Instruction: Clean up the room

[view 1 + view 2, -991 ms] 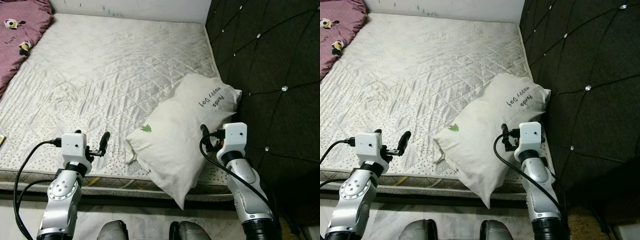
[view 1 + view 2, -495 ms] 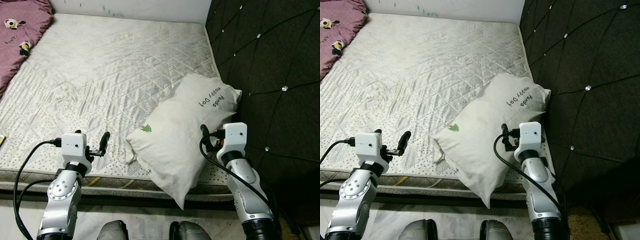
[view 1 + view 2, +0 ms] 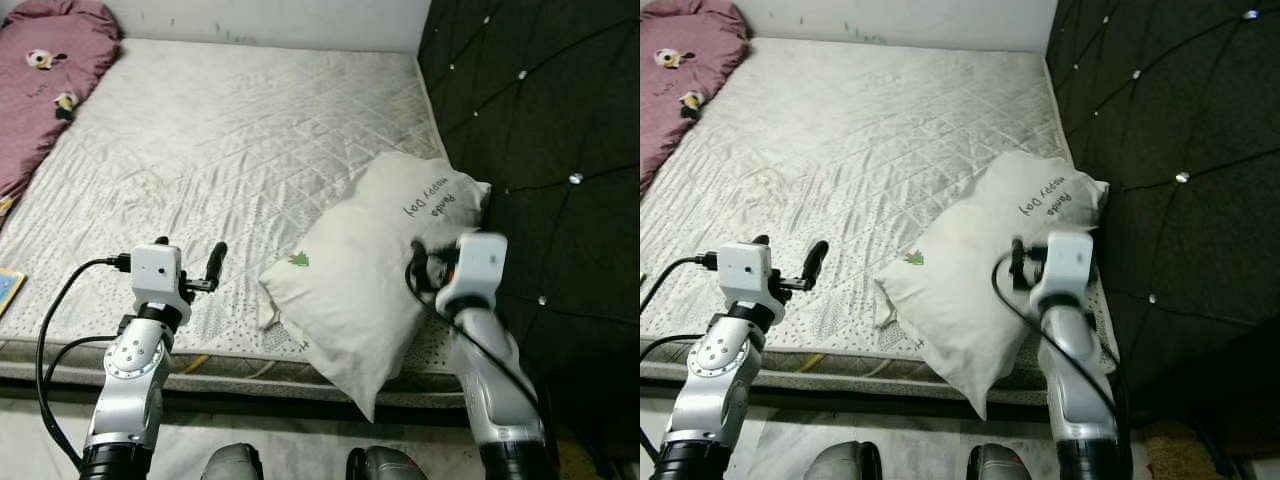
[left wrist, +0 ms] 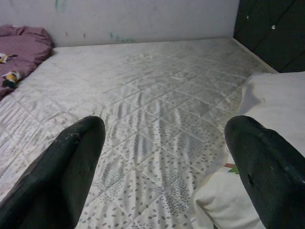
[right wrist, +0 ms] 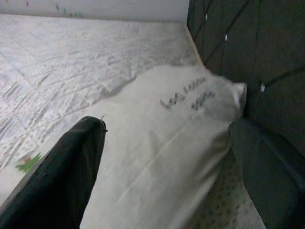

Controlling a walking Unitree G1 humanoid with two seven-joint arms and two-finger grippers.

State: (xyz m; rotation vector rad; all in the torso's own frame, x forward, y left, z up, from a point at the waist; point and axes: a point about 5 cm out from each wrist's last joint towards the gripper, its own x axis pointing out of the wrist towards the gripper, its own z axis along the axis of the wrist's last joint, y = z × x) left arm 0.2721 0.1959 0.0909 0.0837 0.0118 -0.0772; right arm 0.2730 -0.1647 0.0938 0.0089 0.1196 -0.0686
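— Where is the white pillow [image 3: 385, 265]?
— On the mattress [image 3: 240, 150], against the dark headboard [image 3: 540, 120], ahead of the right gripper [image 5: 167, 157]; its 2 fingers are spread.
— The left gripper [image 4: 162, 157]?
— Fingers apart over the mattress, pillow beside 1 finger [image 4: 264, 171].

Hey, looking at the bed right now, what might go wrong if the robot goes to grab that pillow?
The pillow hangs over the mattress edge, so a nudge may tip it to the floor. The right hand is open over it but beside the dark headboard, so it might bump that. The left hand is open and off to the side, so a one-handed grab may let the soft pillow sag or slip.
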